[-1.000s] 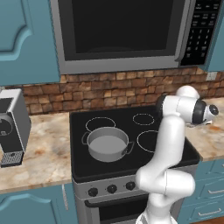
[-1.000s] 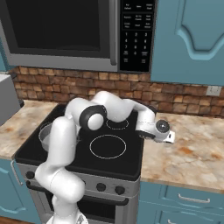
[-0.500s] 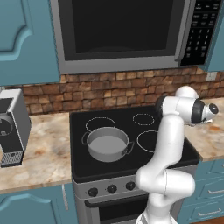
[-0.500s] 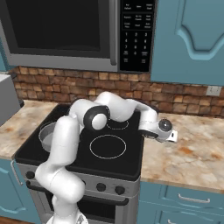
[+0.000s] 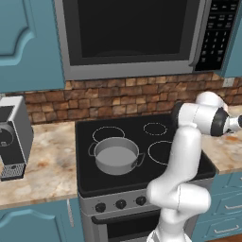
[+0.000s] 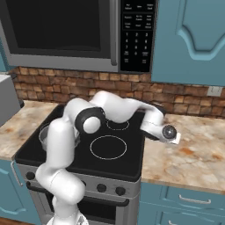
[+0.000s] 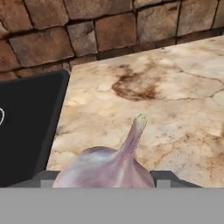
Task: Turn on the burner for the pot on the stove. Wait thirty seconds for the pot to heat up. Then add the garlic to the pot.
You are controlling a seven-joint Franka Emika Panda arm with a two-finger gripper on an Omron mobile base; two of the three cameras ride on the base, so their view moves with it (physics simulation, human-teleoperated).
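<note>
On the counter [image 7: 175, 100] just beside the stove [image 7: 26, 131], right of its black glass edge: the garlic [image 7: 109, 168]. Sits low in the hand view, pale purplish bulb toward the camera, pointed tip aimed up and away toward the brick wall [image 7: 87, 35]. Fills the whole gap between the 2 fingertips [image 7: 165, 176] of the gripper [image 7: 107, 179]. Looks pressed on both flanks, so read here as clamped on the bulb rather than standing apart around it. Cannot tell whether resting on the stone or just clear of it.

Outward from there: 1 arm only, reaching low and far to its right in both base views, hand down near the counter beyond the stove's right edge. Across the cooktop to the left, well apart from the hand: the pot [image 5: 116, 156], on the front left ring, upright, nothing visible inside. Below it, the row of black knobs [image 5: 121, 204] on the silver front. No visible glow under the pot, so burner state not readable.

For the coming move: judged as a lift, then a long carry leftward over the glass to above the pot. Turns on that 1 relation, pot to the left of the held bulb with the right-hand rings between. Main risk, as a guess: a round bulb slipping from a grip so near its base.
</note>
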